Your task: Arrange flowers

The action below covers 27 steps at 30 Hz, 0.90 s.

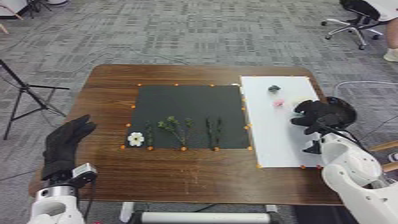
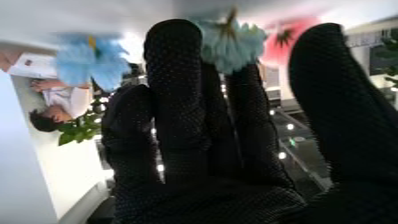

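Observation:
In the head view my right hand [image 1: 313, 114] is over the right side of the white sheet [image 1: 274, 135], palm down, beside a pink flower [image 1: 279, 103] and a dark teal flower [image 1: 274, 88]. A white flower [image 1: 135, 139] and green stems [image 1: 174, 129] lie on the black mat [image 1: 182, 100]. My left hand [image 1: 64, 142] is open at the table's left edge. In the right wrist view my right hand [image 2: 182, 130] has straight fingers and thumb apart, with a light blue flower [image 2: 92, 61], a teal flower [image 2: 233, 46] and a pink flower [image 2: 286, 41] beyond the fingertips.
Small orange markers line the mat and sheet on the brown table [image 1: 160, 172]. A small dark object [image 1: 313, 147] is by the sheet's right edge near my right forearm. A black tripod [image 1: 27, 85] stands left of the table, an office chair [image 1: 358, 25] beyond it at the right.

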Each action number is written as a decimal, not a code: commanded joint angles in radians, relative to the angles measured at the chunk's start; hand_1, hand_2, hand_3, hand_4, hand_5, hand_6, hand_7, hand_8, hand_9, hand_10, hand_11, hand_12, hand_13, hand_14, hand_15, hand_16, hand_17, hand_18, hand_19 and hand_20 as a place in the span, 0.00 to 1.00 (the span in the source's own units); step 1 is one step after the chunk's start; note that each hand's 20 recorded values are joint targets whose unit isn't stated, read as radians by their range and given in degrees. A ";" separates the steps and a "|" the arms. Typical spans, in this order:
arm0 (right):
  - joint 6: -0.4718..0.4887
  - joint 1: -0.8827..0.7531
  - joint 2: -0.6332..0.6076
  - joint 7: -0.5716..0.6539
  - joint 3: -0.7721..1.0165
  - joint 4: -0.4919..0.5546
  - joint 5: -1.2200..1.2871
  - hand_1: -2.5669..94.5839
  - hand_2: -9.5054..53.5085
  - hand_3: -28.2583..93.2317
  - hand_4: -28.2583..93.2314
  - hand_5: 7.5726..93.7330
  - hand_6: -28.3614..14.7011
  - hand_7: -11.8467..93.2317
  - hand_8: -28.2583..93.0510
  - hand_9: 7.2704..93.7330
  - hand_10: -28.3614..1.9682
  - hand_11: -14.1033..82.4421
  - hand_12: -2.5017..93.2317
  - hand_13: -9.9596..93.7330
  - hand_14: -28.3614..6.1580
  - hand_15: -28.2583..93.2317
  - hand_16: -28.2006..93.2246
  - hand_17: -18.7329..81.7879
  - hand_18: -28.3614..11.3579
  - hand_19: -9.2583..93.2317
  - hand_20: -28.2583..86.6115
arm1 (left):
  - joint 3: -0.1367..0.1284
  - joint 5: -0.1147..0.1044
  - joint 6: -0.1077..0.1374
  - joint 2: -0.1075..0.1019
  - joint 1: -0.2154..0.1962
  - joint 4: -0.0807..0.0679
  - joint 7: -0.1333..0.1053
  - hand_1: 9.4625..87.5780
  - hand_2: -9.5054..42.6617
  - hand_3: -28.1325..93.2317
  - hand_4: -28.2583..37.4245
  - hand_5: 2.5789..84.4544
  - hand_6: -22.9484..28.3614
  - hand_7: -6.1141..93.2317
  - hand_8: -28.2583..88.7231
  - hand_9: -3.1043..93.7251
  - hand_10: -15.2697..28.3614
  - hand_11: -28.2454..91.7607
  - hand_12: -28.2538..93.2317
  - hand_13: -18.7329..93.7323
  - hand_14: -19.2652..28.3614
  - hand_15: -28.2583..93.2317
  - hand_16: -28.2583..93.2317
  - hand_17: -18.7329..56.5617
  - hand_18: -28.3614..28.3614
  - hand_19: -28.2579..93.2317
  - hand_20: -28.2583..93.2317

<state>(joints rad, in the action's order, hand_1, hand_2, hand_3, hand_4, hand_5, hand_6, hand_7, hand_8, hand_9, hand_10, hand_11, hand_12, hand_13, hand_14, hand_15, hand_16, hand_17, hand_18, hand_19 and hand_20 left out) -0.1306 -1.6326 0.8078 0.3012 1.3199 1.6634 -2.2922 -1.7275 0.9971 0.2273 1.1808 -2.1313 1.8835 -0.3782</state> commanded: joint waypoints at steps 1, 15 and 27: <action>-0.050 -0.005 0.016 0.014 -0.022 -0.052 -0.051 0.58 0.00 0.75 0.09 0.64 0.64 0.29 0.27 0.71 0.51 0.30 0.21 0.82 0.59 0.61 0.51 0.61 0.27 0.84 0.71 | 0.008 0.002 -0.001 0.009 -0.002 0.001 -0.005 0.17 0.36 0.82 0.00 0.63 0.47 0.23 0.18 0.61 0.68 0.42 0.35 0.58 0.77 0.38 0.25 0.40 0.70 0.29 0.41; -0.215 0.062 -0.080 -0.071 -0.064 0.162 0.084 0.70 0.00 0.67 0.13 0.80 0.66 0.30 0.32 0.91 0.57 0.20 0.38 0.90 0.66 0.59 0.51 0.67 0.31 0.86 0.72 | -0.013 0.001 0.008 0.003 -0.023 0.013 0.004 0.17 0.36 0.82 0.00 0.63 0.47 0.23 0.18 0.61 0.68 0.42 0.35 0.58 0.77 0.38 0.25 0.40 0.70 0.29 0.41; 0.095 0.758 0.203 -0.171 -0.474 -0.129 0.100 0.69 0.00 0.68 0.13 0.79 0.67 0.30 0.32 0.90 0.58 0.20 0.38 0.89 0.66 0.59 0.51 0.67 0.33 0.86 0.72 | -0.003 0.004 -0.005 -0.004 -0.020 0.012 0.019 0.17 0.36 0.82 0.00 0.63 0.47 0.23 0.18 0.61 0.68 0.42 0.35 0.58 0.77 0.38 0.25 0.40 0.70 0.29 0.41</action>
<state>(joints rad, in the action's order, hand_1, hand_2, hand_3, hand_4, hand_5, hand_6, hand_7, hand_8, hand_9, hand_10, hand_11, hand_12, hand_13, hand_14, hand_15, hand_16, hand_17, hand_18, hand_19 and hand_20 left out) -0.1527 -1.2823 0.6829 0.1126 0.8937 1.7823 -2.1082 -1.7427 0.9966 0.2283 1.1804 -2.1550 1.8957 -0.3708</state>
